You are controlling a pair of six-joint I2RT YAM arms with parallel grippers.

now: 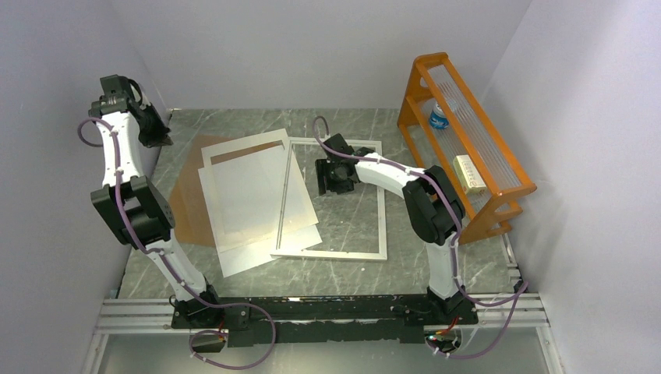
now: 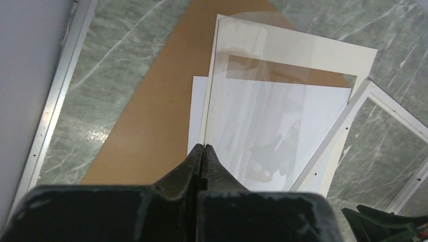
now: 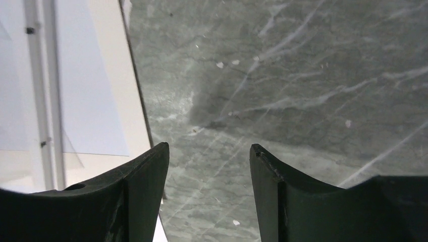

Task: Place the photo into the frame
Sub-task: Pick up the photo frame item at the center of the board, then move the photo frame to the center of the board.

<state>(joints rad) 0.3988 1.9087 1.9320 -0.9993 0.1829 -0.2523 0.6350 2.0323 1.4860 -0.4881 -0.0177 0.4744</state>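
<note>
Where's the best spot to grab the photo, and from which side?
Probably the photo by its near-left corner, coming in from the left: it lies flat, white side up, that corner pokes out from under the card mat, and the frame lies across the stack's right side.

Grey marbled table (image 1: pixel 327 276) is carrying a brown backing board (image 1: pixel 187 206) at left, the frame (image 1: pixel 382 210) lying flat at centre, and an orange rack (image 1: pixel 468 148) standing at right.

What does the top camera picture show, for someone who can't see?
A white frame lies on the grey table, the right gripper open over its inside. White sheets on a brown board lie under its left edge.
</note>
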